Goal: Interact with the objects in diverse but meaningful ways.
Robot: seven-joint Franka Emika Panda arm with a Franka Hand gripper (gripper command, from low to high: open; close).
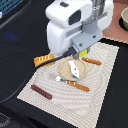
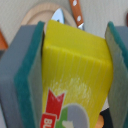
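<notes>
Gripping the yellow printed carton [image 2: 75,70] between its two green-padded fingers [image 2: 30,75], the gripper [image 1: 80,50] hangs above the round plate [image 1: 64,71] in the middle of the cream mat [image 1: 95,80]. In the wrist view the jaws stand partly closed, each pad flat against one side face of the carton, so the box fills the gap between them and nothing else is held. The carton's long axis appears to run along the fingers, away from the wrist toward the plate below; the printed red and blue label shows on the face nearest the camera.

On the plate lies the white-grey fish shape [image 1: 73,68], directly beneath the held carton. The orange scored bread loaf [image 1: 44,59] sits off the plate toward the exterior view's left, at the mat's edge. The dark brown sausage [image 1: 41,91] lies well apart from the plate, near the mat's left corner in the exterior view. A fork [image 1: 75,84] rests just beside the plate on its near side, and a knife [image 1: 91,61] lies beside the plate on the exterior view's right.

Any setting down probably turns on this: the carton is straight over the fish, so lowering here would land it on the fish rather than on bare plate.
</notes>
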